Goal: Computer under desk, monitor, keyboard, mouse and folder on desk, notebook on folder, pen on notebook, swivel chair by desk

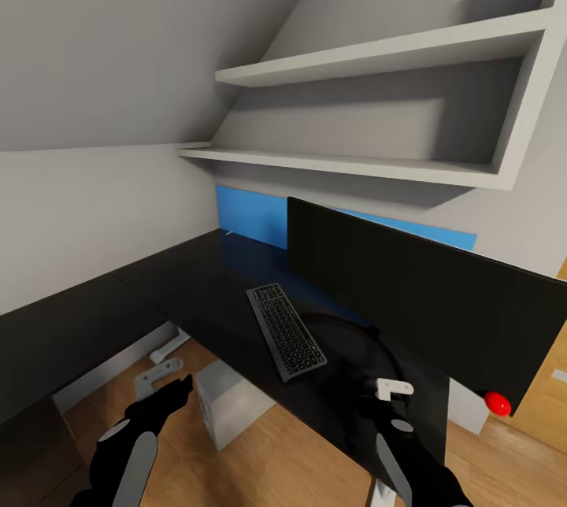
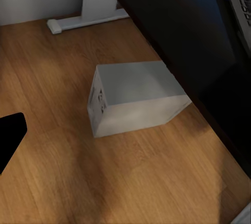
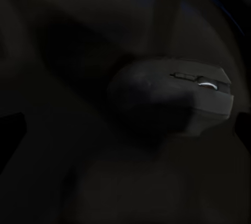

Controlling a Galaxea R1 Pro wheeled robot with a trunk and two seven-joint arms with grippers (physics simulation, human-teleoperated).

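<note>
Mouse (image 3: pixel 172 104) sits on the black counter (image 1: pixel 197 286), close under the right claw (image 1: pixel 386 390); claw spread cannot be told. Keyboard (image 1: pixel 286 331) lies beside the monitor (image 1: pixel 409 294). Computer (image 2: pixel 133 98) stands on the floor by the counter edge. Left claw (image 1: pixel 177 389) hovers above it, spread unclear.

Upper shelf (image 1: pixel 394 50): white, at my one o'clock, running from the sloped ceiling across to an upright white side panel (image 1: pixel 535 98).
Lower shelf (image 1: pixel 339 164): white, straight below the upper one, at twelve o'clock, fixed to the pale grey wall.
Sloped ceiling (image 1: pixel 142 35): plain grey, filling ten to eleven o'clock.
Red ball (image 1: pixel 497 403): small, glossy, at my four o'clock.
Light wood furniture (image 1: pixel 547 389): a strip at my three to four o'clock, just behind the red ball.
</note>
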